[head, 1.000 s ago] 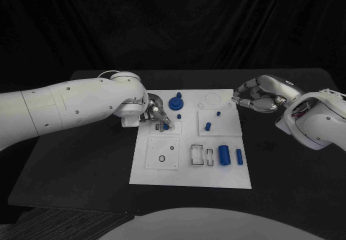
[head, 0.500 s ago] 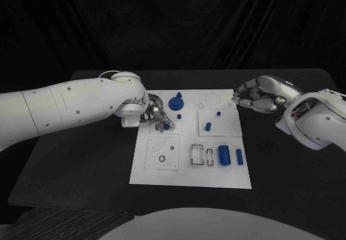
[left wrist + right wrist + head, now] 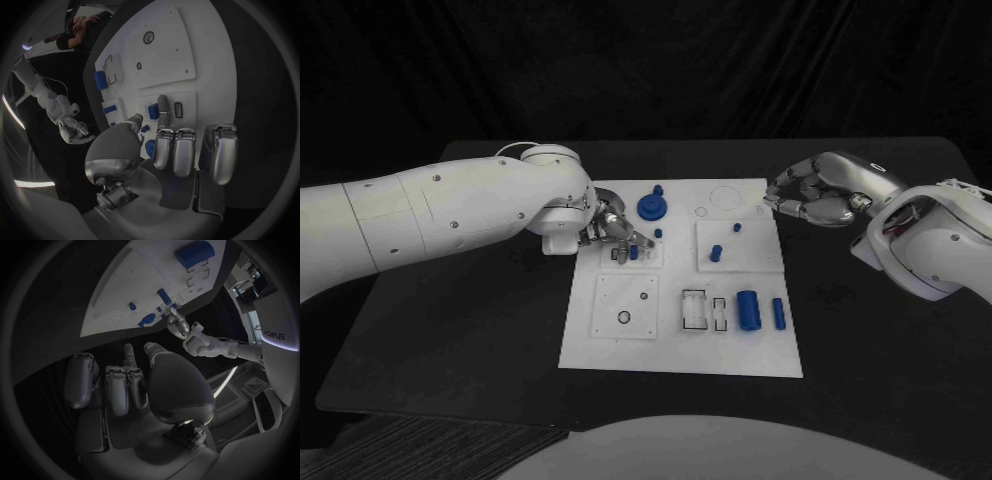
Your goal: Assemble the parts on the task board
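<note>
The tabletop (image 3: 459, 340) is carrying the task board (image 3: 678, 350) at its middle; the left hand (image 3: 610, 228) is working over the board's far-left corner, its fingers (image 3: 164, 107) reaching to a small blue peg (image 3: 633, 253) standing in a raised plate there; whether they are pinching it or only touching it cannot be told. The right hand (image 3: 816, 192) is hovering off the board's far-right corner, fingers curled inward and holding nothing. Judged step: seating the peg; for a good result, the peg should be kept upright over its hole and pressed straight down without sideways load. A blue knob (image 3: 653, 206) is standing near the far edge; two blue cylinders (image 3: 749, 309) are lying near the right edge. The left wrist view is showing the fingertip beside the peg (image 3: 152, 111); the head view is hiding that contact behind the hand.
</note>
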Controlling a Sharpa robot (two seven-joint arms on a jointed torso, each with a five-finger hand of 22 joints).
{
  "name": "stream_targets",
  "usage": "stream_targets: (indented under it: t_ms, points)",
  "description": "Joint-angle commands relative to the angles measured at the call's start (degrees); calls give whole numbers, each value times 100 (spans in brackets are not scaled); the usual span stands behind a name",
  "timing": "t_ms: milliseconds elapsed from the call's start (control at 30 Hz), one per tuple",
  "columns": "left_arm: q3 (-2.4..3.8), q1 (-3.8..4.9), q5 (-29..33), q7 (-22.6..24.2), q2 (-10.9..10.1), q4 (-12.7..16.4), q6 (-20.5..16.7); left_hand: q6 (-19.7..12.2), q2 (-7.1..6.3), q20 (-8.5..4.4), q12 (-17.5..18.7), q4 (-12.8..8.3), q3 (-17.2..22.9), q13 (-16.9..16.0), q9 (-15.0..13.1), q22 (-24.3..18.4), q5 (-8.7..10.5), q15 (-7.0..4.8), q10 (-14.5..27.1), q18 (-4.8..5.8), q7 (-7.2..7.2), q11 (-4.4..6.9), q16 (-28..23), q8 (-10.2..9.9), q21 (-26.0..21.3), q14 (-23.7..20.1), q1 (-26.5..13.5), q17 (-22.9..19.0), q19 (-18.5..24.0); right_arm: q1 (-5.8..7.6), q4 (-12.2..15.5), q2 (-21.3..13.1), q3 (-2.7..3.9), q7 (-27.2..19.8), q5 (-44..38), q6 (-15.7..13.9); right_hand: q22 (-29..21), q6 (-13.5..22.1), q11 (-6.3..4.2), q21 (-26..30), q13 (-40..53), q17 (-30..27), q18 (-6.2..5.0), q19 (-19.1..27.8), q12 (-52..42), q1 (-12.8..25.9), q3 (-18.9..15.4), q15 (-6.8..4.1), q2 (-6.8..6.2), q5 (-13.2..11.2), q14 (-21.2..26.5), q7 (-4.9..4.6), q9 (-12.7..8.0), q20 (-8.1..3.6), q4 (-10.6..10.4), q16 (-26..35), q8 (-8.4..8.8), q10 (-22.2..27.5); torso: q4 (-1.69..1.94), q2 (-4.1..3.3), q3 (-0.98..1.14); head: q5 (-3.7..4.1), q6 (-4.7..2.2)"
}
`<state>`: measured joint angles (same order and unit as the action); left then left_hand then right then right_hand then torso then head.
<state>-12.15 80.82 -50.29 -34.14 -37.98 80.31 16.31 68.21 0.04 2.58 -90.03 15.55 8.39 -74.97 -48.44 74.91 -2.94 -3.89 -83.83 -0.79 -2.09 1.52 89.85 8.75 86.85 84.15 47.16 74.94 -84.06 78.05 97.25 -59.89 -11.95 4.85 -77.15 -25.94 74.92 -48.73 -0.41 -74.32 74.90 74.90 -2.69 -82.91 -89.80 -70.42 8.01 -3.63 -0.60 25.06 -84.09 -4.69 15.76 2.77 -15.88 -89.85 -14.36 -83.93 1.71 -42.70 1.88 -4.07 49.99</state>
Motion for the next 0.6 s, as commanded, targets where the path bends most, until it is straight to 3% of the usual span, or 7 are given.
stream_targets:
  t_ms: [33,333,433,600]
  points:
    - [1,-13,20,71,-19,30,-185,3,-14,1,3,86,-156,-1503,-86,1345,22,-3,-617,-21,19,0,15,39,-16,585,-76,1506,-320,-15,5,-12,3,85,-8,-5,1022,3,5,19,1510,1510,-92,36,-20,-64,35,-4,-15,19,-591,-24,-7,0,2,-15,35,-607,2,-1,0,11,1]
    - [4,38,20,91,-289,347,-517,27,21,-20,3,86,-301,-1503,-270,1369,19,-28,-617,-8,49,26,15,132,26,585,4,1506,-359,-16,13,-42,4,72,-8,-76,1019,3,6,30,1510,1510,-94,40,-20,-63,34,-4,-20,26,-591,-27,-8,0,-1,-15,36,-607,-1,-4,-3,26,1]
    - [5,139,20,89,-400,468,-592,25,37,-29,3,78,-341,-1503,-340,1374,18,-37,-617,-5,59,36,15,162,35,585,63,1506,-369,-15,15,-51,4,74,-8,-77,1021,3,6,24,1510,1510,-93,38,-20,-62,33,-4,-22,28,-591,-28,-8,0,-3,-15,36,-607,-4,-8,-4,24,1]
    - [5,389,20,61,-582,642,-639,29,60,-47,3,81,-443,-1503,-502,1386,17,-56,-617,1,81,56,15,241,55,585,162,1506,-389,-15,13,-62,4,78,-8,-85,1022,2,7,22,1510,1510,-92,37,-20,-60,32,-4,-23,29,-591,-28,-9,0,-6,-15,36,-607,2,-9,-4,27,1]
